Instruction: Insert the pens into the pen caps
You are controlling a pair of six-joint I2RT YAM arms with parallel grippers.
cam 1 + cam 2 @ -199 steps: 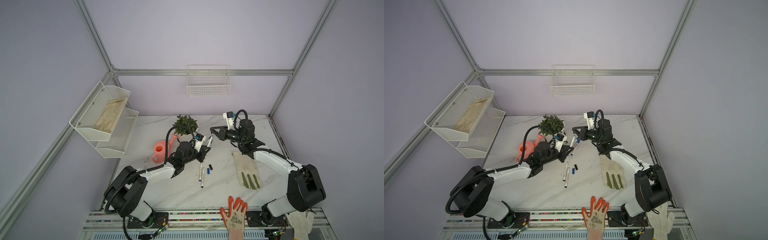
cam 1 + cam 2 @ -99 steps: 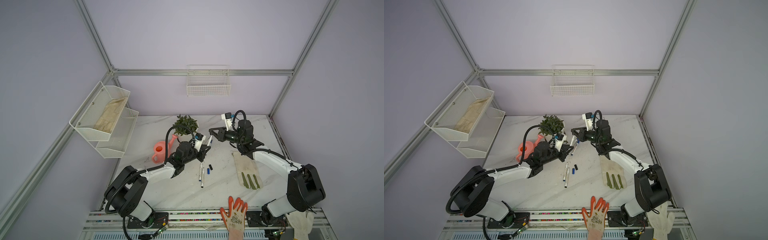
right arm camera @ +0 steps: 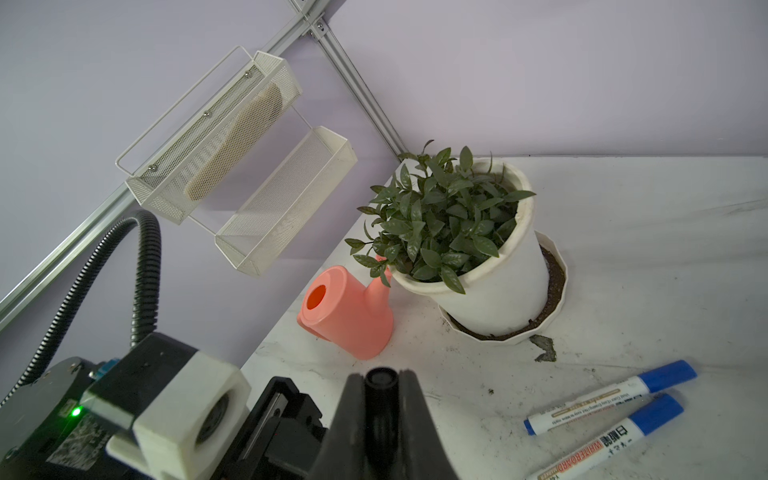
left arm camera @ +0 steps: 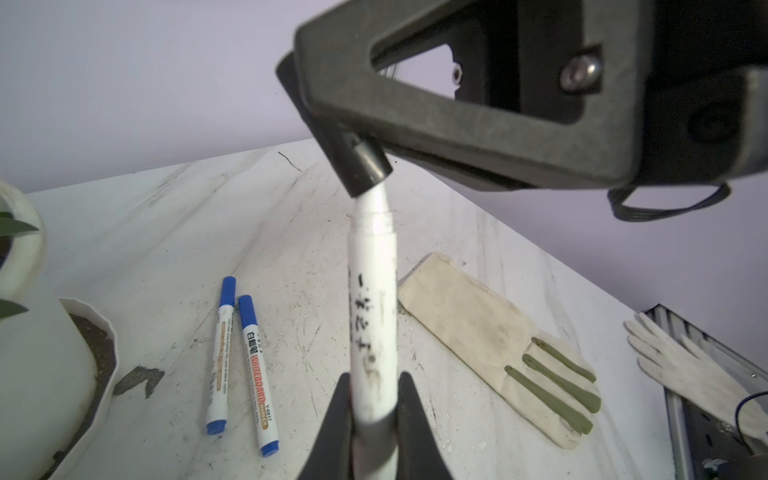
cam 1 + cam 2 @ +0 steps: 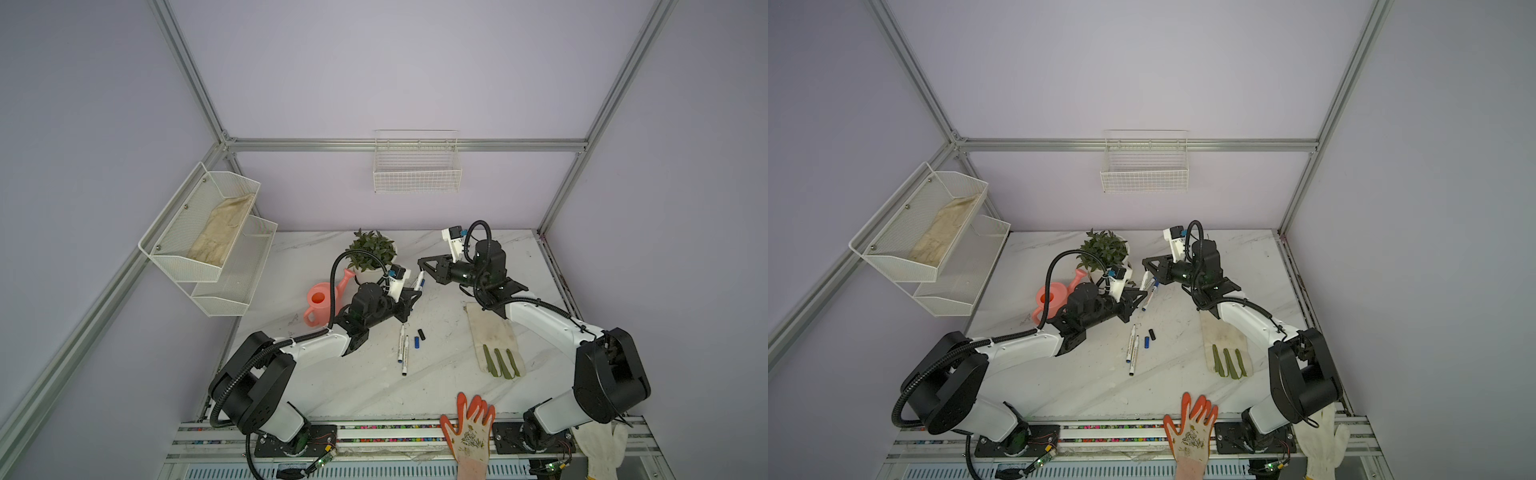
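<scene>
Left tool [image 4: 371, 399] is clamped tight on the back end of a white pen [image 4: 372, 299], nib end pointing away from it at the right tool [image 3: 381, 390]. That one's pinched shut on a black cap [image 4: 363, 166]. The pen's narrow neck is just inside the cap's mouth, but the shoulder is bare and the cap sits cocked to the barrel, so I'd call it started, not seated.

Versus a second back, basically nothing has changed: the right tool has crept a hair toward the left one, with the same grips. To me the push looks stalled on that angle. It probably wants straightening before more shove, or the nib could jam.

Under the tools on the table [image 4: 166, 216] lie two blue-capped pens [image 4: 257, 374], done. Back toward the arm bases are two bare pens [image 5: 401, 341], with a loose blue cap [image 5: 416, 342] and loose black cap [image 5: 422, 333] just beside them.

Room-wise, both tools are up off the table, free to swing. The plant pot [image 3: 490, 291] is near the left tool, the watering can [image 3: 345, 316] is beside that, and the work glove [image 4: 490, 332] lies under the right arm. None are touching.
</scene>
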